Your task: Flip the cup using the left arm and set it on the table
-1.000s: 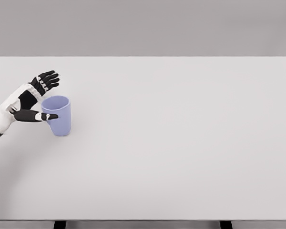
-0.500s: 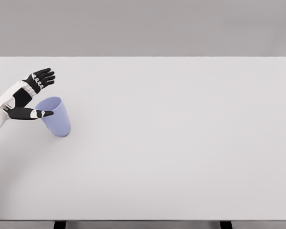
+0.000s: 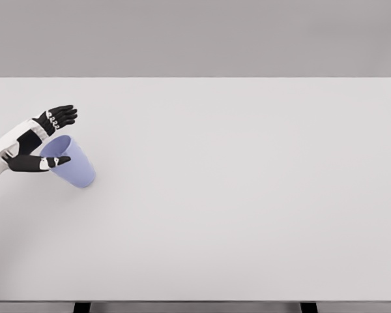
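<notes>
In the head view there is one cup [image 3: 70, 162], one robot hand [image 3: 38, 139] and one bench [image 3: 247, 195]. The cup is light purple-blue and it is tilted: its open mouth leans toward the left edge of the bench and a little upward, and its base rests on the bench surface. It is near the left edge of the bench, closer to the far left corner than to the near left corner.

The left robot hand comes in from the left edge. Its four fingers [image 3: 62, 116] are stretched out just beyond the far side of the cup rim, and the thumb [image 3: 52, 162] lies across the mouth of the cup on the near side. The rim is between the thumb and the fingers, but the fingers are spread and not closed around it; I cannot tell if the thumb touches the rim.

The bench is white and wide, with a grey wall behind it. Nothing stands between the camera and the cup except the thumb.
</notes>
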Robot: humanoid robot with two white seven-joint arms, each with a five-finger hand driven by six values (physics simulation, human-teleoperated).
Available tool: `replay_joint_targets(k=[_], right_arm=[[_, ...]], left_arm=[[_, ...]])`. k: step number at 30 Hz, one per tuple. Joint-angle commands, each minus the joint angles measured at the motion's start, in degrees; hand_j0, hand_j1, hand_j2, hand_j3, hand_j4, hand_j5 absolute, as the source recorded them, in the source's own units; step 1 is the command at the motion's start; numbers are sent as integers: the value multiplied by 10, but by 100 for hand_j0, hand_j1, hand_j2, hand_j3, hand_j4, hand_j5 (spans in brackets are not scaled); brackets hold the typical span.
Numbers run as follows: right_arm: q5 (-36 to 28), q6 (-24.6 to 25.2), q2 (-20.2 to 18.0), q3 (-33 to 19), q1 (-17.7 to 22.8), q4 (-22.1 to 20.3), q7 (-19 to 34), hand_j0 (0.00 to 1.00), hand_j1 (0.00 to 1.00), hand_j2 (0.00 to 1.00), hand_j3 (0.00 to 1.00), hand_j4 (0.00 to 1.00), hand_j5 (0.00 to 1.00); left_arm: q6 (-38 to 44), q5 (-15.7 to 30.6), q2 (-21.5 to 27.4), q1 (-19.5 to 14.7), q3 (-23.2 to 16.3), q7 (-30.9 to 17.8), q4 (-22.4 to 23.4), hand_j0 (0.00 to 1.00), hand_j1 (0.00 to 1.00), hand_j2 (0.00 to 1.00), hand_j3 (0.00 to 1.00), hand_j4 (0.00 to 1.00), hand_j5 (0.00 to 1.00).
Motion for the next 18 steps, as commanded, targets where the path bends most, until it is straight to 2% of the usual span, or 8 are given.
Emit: replay_joint_targets(k=[1,12,18], right_arm=[[0,0,0,0,0,0,0,100,100,100,100,100,100],[0,0,0,0,1,-1,0,100,100,100,100,100,100],[0,0,0,0,0,0,0,100,100,100,100,100,100]], left_arm=[[0,-15,7,0,9,2,-17,100,100,100,100,100,100],[0,-27,4,1,8,2,-69,100,100,100,100,100,100],[0,-32,4,2,9,2,-83,100,100,100,100,100,100]])
